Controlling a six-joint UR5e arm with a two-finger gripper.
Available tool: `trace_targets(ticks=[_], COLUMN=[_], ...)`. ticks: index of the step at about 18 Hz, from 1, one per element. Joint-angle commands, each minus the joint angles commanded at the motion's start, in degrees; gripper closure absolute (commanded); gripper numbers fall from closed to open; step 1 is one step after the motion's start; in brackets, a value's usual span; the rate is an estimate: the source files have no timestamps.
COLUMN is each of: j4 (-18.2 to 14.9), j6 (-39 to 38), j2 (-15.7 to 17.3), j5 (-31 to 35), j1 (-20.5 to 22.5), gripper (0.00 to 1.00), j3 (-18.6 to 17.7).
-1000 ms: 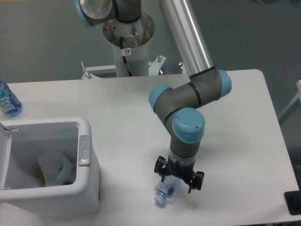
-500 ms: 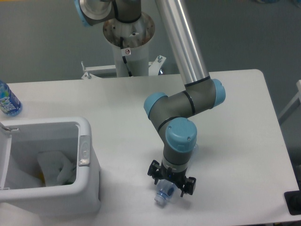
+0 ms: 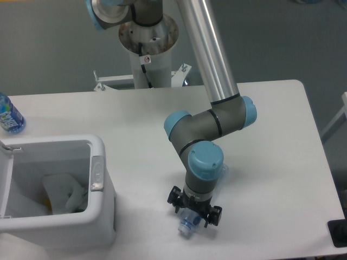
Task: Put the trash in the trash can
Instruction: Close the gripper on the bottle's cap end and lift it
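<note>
While bent steeply downward, fingers (image 3: pixel 194 212) astride clear bottle (image 3: pixel 187 223); grip state unclear

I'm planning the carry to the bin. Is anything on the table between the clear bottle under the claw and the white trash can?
Nothing visible. The clear bottle lies under the claw, and only bare table separates it from the trash can, whose lid is open. The labelled bottle stands far off at the left edge.

Before me lies a white tabletop (image 3: pixel 135 116) with rounded corners. On it, at my near left, stands the white trash can (image 3: pixel 100 203), open. A clear bottle (image 3: pixel 187 225) lies on its side near the front edge. A blue-labelled bottle (image 3: pixel 8 115) sits at the far left edge.
</note>
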Motion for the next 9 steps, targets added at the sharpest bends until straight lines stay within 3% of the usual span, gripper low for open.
trace_targets(ticks=[3, 5, 9], j4=[0.09, 0.09, 0.09], j6=[-0.09, -0.09, -0.09], j2=[0.09, 0.09, 0.09], j5=[1.06, 1.06, 1.15], j1=[-0.09, -0.09, -0.09], gripper=[0.25, 0.31, 0.35], j3=[-0.18, -0.18, -0.09])
